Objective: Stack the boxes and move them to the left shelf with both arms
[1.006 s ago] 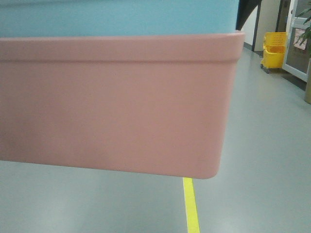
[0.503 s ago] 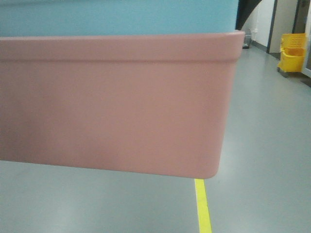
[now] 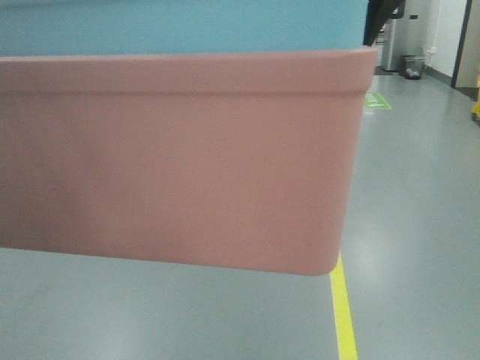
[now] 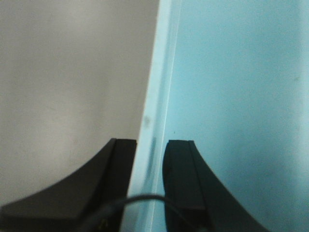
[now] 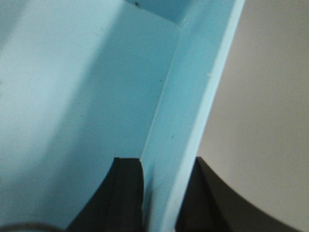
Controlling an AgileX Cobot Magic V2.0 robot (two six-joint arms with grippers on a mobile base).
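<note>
The salmon-pink box [image 3: 172, 157] fills most of the front view, held in the air above the floor. The sky-blue box [image 3: 180, 26] sits nested inside it, its wall showing above the pink rim. My left gripper [image 4: 150, 159] is shut on the blue box's left wall [image 4: 159, 96], one finger outside, one inside. My right gripper [image 5: 166, 183] is shut on the blue box's right wall [image 5: 193, 106] in the same way. The left shelf is out of view.
Grey floor [image 3: 420, 187] with a yellow tape line [image 3: 343, 315] runs ahead. A green floor marking [image 3: 377, 101] and a small bin [image 3: 412, 67] stand far off at the right, by a doorway.
The background has slid to the right across the front view: the yellow mop bucket has almost left the frame and the tape line has shifted right. The boxes stay fixed in the grip.
</note>
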